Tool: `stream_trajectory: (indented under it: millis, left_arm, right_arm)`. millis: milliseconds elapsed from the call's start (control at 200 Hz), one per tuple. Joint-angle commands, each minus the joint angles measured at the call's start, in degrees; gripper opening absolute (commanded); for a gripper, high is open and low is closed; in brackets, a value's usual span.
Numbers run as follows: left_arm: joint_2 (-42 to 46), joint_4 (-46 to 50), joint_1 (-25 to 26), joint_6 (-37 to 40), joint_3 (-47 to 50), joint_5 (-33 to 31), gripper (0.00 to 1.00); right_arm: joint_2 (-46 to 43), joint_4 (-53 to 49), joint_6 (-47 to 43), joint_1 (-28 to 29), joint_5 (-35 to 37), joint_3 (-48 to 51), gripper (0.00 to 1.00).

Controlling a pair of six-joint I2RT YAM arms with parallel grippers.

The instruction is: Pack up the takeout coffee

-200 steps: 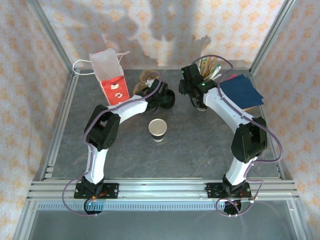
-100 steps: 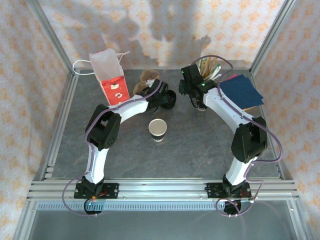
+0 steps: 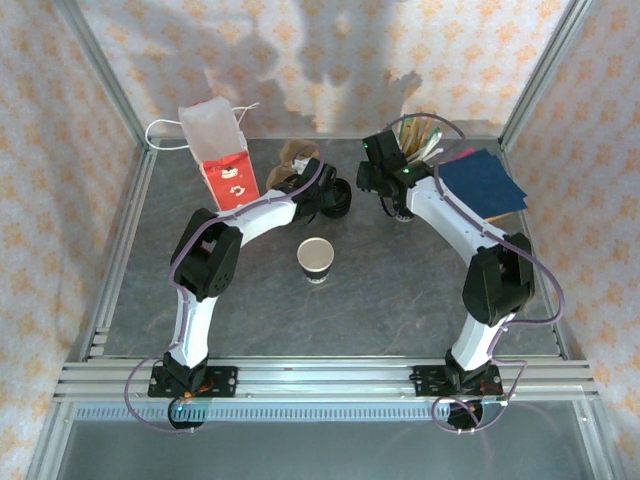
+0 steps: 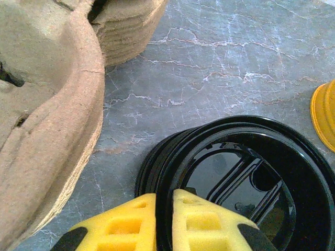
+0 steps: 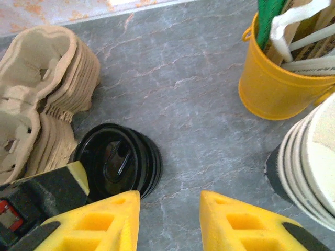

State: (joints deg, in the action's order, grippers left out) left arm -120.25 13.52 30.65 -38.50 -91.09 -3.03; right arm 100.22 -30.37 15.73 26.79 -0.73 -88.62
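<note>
Pinching top lid [image 4: 235,172] by its rim, off the lid stack [image 5: 116,163]: my left fingers [image 4: 204,222] are clamped on it. Right fingers [image 5: 107,225] apart, empty. Coffee cup [image 3: 316,258] stands uncapped mid-surface [image 3: 410,290], well apart from both. Step: fetching lid. Next, est.: lift one lid only, carry to cup, seat square.

Free: near edge of grey marbled table [image 3: 400,320].
Middle: lidless dark paper cup [image 3: 315,258].
Back edge: tan pulp trays [image 5: 36,94], black plastic lids [image 5: 118,159], yellow bucket [image 5: 272,94].
</note>
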Motion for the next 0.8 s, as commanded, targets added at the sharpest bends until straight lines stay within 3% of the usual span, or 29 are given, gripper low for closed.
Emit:
stream_trajectory:
  millis: [0,290,796]
  left_arm:
    - [2.5,-1.5,-0.1,1.1,1.1,0.8,0.13]
    - [4.1,-4.3,-1.0,0.4,4.2,3.5,0.12]
    - [5.2,-6.1,-1.8,-0.1,6.2,5.3,0.12]
  right_arm:
    - [1.3,0.9,1.5,-0.4,-4.2,-0.3,0.35]
    - [8.4,2.5,4.3,-2.4,-14.2,-4.3,0.35]
    - [14.8,3.5,3.1,-3.2,-18.3,-6.8,0.3]
